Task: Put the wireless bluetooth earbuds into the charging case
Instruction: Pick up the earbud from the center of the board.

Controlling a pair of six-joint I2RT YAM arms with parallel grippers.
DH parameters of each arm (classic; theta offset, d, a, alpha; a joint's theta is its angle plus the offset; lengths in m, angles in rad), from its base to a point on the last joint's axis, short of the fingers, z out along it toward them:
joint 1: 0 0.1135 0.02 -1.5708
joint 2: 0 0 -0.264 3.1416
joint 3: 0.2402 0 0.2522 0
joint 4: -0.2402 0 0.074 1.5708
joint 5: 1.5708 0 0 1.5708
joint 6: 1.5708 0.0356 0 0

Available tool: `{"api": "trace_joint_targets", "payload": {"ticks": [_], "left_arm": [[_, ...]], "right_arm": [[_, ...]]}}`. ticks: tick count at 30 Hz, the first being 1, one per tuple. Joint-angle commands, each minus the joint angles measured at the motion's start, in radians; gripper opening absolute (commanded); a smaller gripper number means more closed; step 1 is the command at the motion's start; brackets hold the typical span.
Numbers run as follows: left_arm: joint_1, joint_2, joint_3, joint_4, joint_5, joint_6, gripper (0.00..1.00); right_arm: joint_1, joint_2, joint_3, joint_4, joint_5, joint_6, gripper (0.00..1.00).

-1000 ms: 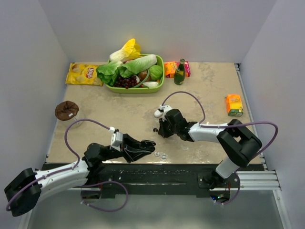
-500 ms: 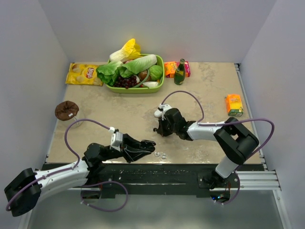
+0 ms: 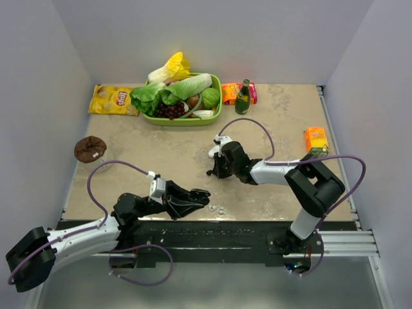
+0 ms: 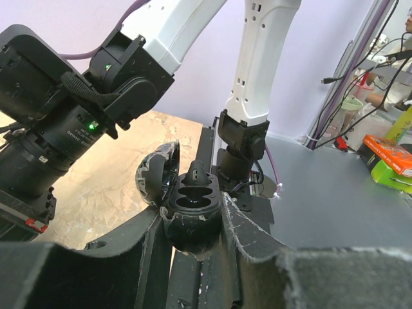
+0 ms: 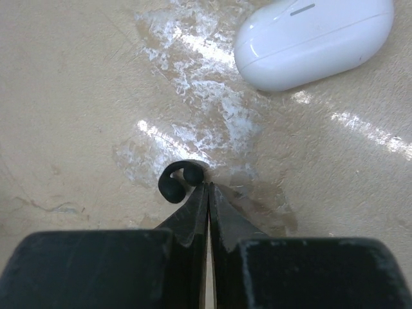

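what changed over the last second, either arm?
The right arm's elbow swung slightly left and its wrist eased toward the far edge. Its shut hand stayed tip-down at the black earbud near the white case. Nothing was taken or let go. The left hand still holds the open black case. The pale earbuds are unmoved.

I read the surface [image 5: 77, 96] as mottled beige stone, mostly matt, with wet-looking glossy patches catching the light. The white case [image 5: 313, 40] looks like smooth, glossy plastic, but the black earbud [image 5: 175, 183] is matt. The black charging case [image 4: 191, 206] shows shiny plastic inside. The left claw's fingers [image 4: 251, 238] look matt black, with rough, chipped edges. The chips bag [image 3: 114, 100] looks like shiny foil.
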Motion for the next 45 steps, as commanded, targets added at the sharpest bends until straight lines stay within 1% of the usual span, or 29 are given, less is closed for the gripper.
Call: {"api": "trace_joint_targets", "payload": {"ticks": [1,3,5,6,8,11,17,19,24,35,42,45], "left_arm": [[-0.001,-0.002,-0.052,0.039,-0.002,0.025,0.00],[-0.001,0.006,-0.052,0.045,0.001,0.025,0.00],[-0.001,0.009,-0.052,0.050,0.001,0.025,0.00],[-0.001,0.010,-0.052,0.052,0.002,0.025,0.00],[-0.001,0.007,-0.052,0.048,0.002,0.025,0.00],[-0.001,0.006,-0.052,0.047,0.002,0.025,0.00],[-0.001,0.006,-0.052,0.058,0.001,0.023,0.00],[-0.001,0.009,-0.052,0.059,-0.001,0.023,0.00],[-0.001,0.016,-0.052,0.062,0.004,0.020,0.00],[-0.003,0.021,-0.052,0.062,0.004,0.023,0.00],[-0.001,0.019,-0.052,0.056,0.005,0.025,0.00],[-0.001,0.019,-0.052,0.056,0.007,0.025,0.00]], "right_arm": [[-0.006,0.007,0.020,-0.008,0.047,0.000,0.08],[-0.011,0.013,0.033,-0.019,0.047,-0.005,0.20],[-0.011,0.016,0.041,-0.027,0.067,-0.009,0.28],[-0.012,0.010,0.041,-0.031,0.070,-0.008,0.34],[-0.011,-0.024,0.032,-0.030,0.073,-0.006,0.40],[-0.011,-0.078,0.021,-0.024,0.084,-0.018,0.45],[0.017,-0.113,0.040,0.002,-0.044,-0.054,0.53],[0.026,-0.093,0.059,0.002,-0.106,-0.057,0.54],[0.034,-0.033,0.084,0.007,-0.156,-0.061,0.55],[0.034,0.017,0.101,0.024,-0.163,-0.066,0.54],[0.032,0.033,0.099,-0.010,-0.119,-0.057,0.54],[0.031,0.004,0.077,0.005,-0.099,-0.055,0.53]]}}
